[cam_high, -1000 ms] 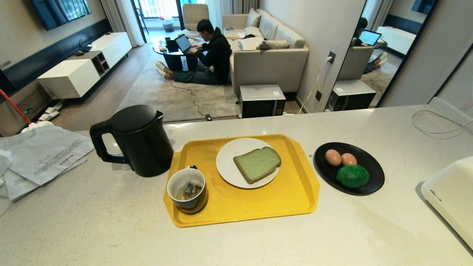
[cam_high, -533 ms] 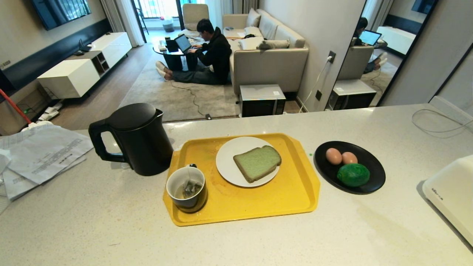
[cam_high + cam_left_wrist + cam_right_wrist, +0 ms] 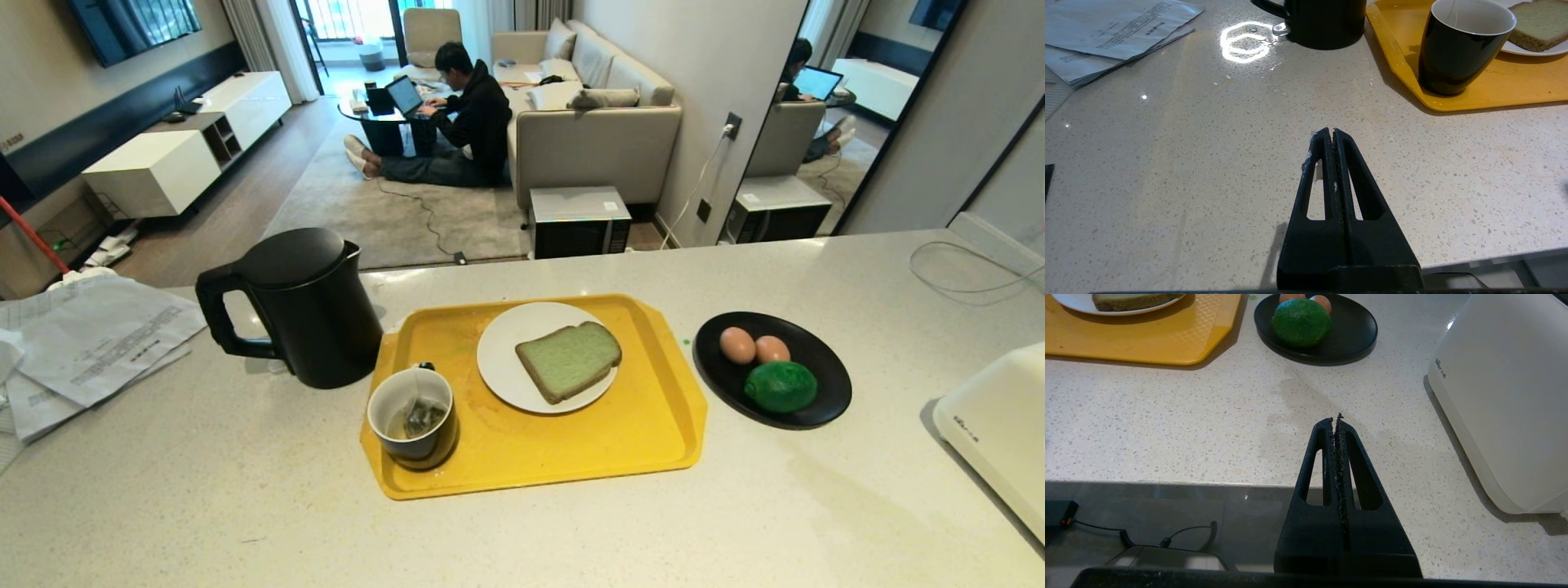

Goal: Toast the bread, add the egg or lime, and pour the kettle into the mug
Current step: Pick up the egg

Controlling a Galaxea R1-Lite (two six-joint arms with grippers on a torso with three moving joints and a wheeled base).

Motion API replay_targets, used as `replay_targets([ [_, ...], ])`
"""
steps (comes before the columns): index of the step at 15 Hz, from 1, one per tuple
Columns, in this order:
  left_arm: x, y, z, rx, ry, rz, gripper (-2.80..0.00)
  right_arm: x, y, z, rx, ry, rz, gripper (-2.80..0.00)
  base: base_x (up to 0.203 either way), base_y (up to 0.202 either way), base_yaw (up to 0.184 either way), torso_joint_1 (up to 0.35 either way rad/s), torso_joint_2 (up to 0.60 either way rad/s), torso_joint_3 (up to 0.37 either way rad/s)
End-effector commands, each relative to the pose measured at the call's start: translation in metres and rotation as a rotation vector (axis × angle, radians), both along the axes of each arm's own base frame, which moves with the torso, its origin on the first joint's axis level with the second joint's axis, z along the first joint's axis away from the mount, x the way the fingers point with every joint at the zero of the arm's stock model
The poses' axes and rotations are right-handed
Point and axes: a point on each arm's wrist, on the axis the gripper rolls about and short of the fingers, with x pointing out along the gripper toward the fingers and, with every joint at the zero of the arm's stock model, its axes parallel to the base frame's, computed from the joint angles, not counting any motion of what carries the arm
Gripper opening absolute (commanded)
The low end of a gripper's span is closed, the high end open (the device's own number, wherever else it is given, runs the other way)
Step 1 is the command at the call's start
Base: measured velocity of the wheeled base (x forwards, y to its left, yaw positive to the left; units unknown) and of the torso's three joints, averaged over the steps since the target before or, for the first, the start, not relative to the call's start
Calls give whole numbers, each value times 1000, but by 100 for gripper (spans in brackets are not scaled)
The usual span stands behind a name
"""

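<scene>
Some of the task looks done. The thick slice of pale green bread (image 3: 568, 360) lies flat on a white round plate (image 3: 502, 359), which sits on a yellow plastic tray (image 3: 571, 453). I think this is so the slice is easy to lift toward the white toaster (image 3: 1000, 429) at the right end of the speckled stone counter (image 3: 204, 506). The small dark mug (image 3: 412, 416), white inside with a tea bag in it, stands on the tray's near left corner. It is just beside the tall matte black kettle (image 3: 306, 306), so a pour is short. Two pinkish-brown eggs (image 3: 736, 345) and the bumpy green lime (image 3: 780, 386) share a black shallow dish (image 3: 824, 359) right of the tray. The left gripper (image 3: 1332, 134) is clenched on nothing, low over bare counter near the mug. The right gripper (image 3: 1335, 420), also clenched empty, waits at the counter's near edge beside the toaster. A person sits on the floor far behind.
</scene>
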Motion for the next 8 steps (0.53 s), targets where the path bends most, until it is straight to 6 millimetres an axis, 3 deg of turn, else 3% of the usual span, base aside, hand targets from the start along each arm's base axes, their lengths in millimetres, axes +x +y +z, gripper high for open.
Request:
replay_targets([
  [1,0,0,0,-1,0,1,-280,0,0,0,-1,2,1,-280,0,0,0,0,0,0],
  [8,0,0,0,1,0,1,-280,0,0,0,-4,2,3,-280,0,0,0,0,0,0],
])
